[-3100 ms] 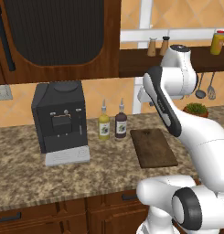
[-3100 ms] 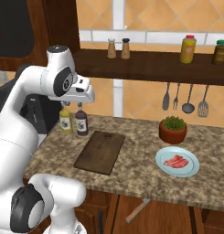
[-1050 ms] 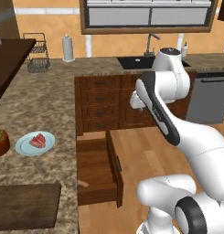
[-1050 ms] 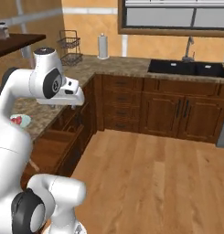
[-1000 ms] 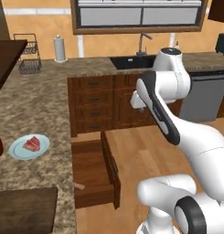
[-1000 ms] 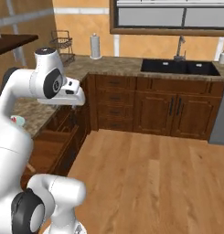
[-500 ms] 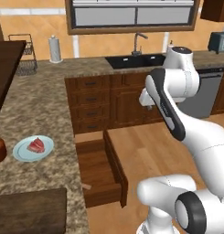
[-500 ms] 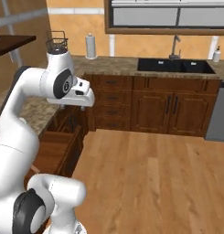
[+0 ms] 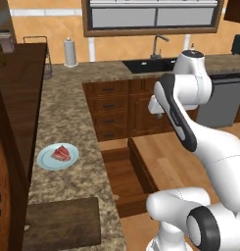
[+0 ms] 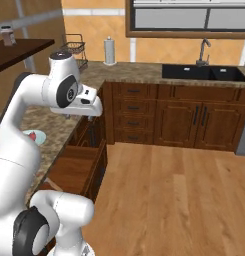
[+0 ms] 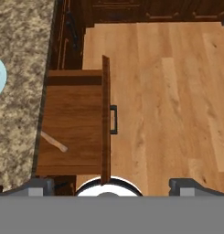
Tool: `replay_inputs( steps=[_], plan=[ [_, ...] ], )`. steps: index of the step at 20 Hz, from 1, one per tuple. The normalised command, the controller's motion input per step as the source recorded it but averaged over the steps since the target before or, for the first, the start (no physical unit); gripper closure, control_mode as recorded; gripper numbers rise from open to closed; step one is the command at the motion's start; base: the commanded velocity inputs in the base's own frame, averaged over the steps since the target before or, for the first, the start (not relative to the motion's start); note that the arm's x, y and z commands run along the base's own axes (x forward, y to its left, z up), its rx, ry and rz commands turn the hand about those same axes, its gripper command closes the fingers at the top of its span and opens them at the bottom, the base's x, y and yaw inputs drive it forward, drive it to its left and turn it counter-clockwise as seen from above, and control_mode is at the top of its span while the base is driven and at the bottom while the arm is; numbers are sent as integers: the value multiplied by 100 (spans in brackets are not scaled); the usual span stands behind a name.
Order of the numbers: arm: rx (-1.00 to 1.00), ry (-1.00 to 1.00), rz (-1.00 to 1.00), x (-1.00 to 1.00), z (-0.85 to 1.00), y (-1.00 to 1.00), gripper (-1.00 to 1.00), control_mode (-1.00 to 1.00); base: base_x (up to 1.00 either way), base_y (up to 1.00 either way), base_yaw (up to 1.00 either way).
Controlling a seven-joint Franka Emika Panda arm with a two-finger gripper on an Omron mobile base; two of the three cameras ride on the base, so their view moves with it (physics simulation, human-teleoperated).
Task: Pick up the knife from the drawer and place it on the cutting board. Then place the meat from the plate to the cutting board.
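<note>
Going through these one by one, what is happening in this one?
A white robot arm is held high over an open drawer in a kitchen, its gripper open and empty. Part of a light wooden handle pokes out from under the counter edge inside the drawer, likely the knife; the blade is hidden. The meat sits on the blue plate on the counter, and the cutting board beside it has nothing on it. Nothing has been picked up yet.

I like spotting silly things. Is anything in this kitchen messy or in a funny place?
Nothing is spilled or broken. The drawer hangs wide open over the floor, and the knife lies slanted inside, half hidden under the counter edge.
</note>
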Motion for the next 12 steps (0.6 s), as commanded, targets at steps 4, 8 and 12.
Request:
replay_inputs(
  steps=[4, 8, 12],
  plan=[
    [0, 0, 0, 10, 0, 0, -100, -100, 34, 0, -1],
    [0, 0, 0, 46, -2, 8, -100, -100, 0, 0, 0],
    [0, 6, 0, 58, -42, 7, -100, -100, 0, 0, 0]
  ],
)
